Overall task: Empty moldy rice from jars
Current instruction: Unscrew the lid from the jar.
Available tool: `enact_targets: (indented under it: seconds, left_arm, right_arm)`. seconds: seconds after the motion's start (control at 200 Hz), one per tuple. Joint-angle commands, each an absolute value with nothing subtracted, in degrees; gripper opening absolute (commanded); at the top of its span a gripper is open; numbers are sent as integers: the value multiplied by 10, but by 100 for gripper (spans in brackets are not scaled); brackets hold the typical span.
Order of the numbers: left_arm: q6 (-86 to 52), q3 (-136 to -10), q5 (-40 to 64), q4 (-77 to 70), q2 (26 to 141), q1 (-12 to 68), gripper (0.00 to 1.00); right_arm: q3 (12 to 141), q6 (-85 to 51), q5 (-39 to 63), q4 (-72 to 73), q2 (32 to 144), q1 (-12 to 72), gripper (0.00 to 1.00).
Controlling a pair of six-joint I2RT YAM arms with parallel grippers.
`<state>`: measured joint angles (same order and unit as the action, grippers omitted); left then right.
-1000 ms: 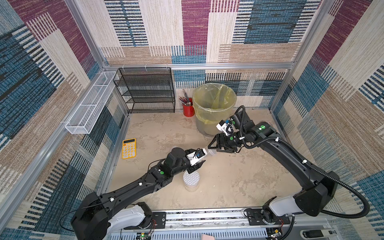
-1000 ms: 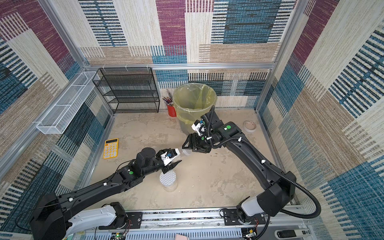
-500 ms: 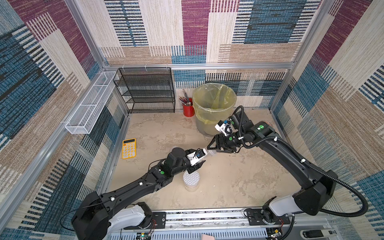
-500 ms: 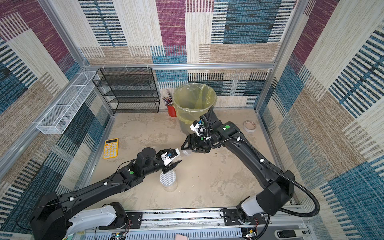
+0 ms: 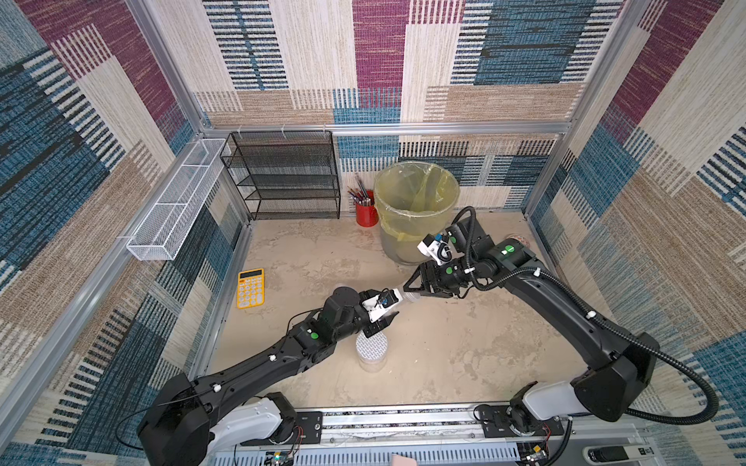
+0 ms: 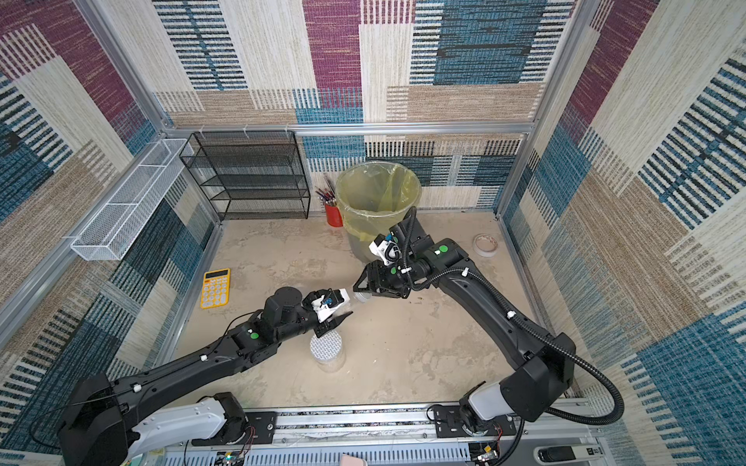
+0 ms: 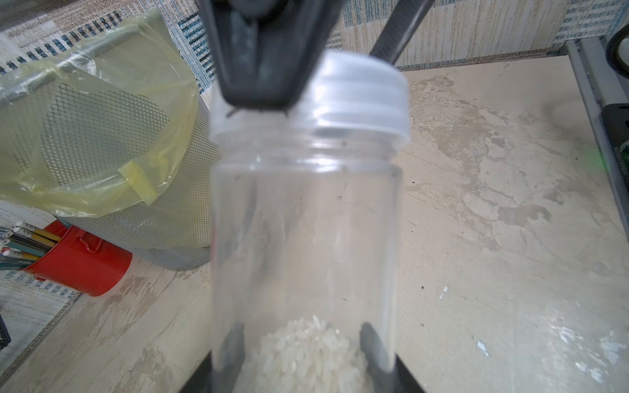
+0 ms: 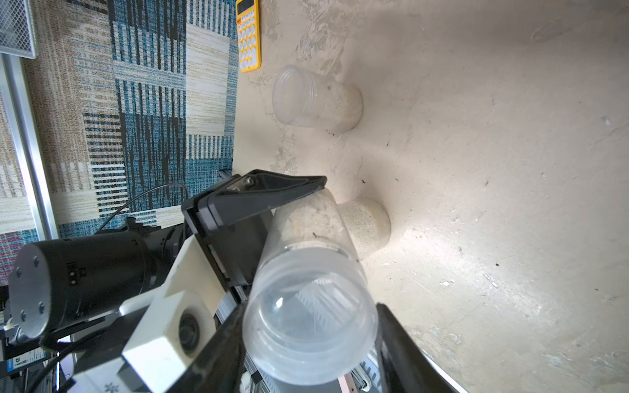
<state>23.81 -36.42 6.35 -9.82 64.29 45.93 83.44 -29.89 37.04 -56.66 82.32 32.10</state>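
My left gripper (image 5: 397, 301) is shut on a clear jar (image 5: 407, 297) and holds it above the table, tilted with its lid end up. In the left wrist view the moldy rice (image 7: 306, 357) sits in a small pale heap at the jar's base, between my fingers (image 7: 371, 340). My right gripper (image 8: 309, 337) is open, its jaws close on either side of the jar's clear lid (image 8: 309, 326). One jaw touches the lid and a thin gap shows at the other. A jar with a white grid lid (image 5: 371, 349) stands below the left wrist. Another clear-lidded jar (image 8: 316, 98) stands near the calculator.
A mesh bin with a yellow bag (image 5: 393, 226) stands behind the right gripper, with a red pencil cup (image 5: 366, 214) beside it. A yellow calculator (image 5: 250, 288) lies at the left. A black wire rack (image 5: 290, 177), a white wall basket (image 5: 177, 201) and a tape roll (image 6: 485, 245) line the edges.
The right gripper has shifted slightly toward the held jar and its jaws have narrowed around the lid. The left arm and its jar have stayed put.
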Motion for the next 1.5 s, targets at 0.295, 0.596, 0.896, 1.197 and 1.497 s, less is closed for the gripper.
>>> enact_targets:
  seconds: [0.295,0.596,0.896,1.197,1.497]
  left_arm:
    - [224,-345,96,-119,621,446,0]
    - [220,-355,106,-117,626,445,0]
    - [220,-355,107,-114,626,445,0]
    - [218,-362,106,-109,625,445,0]
    - [221,-368,105,-104,627,445,0]
  right_arm:
    - [823,-181,468,-510,810,292,52]
    - [790,-128,492,-491,837,289,48]
    - [844,-80,477,-525,845,289,50]
    - [839,-74,458,-527,846,289,61]
    - [840,-76,443,-538,838,289,66]
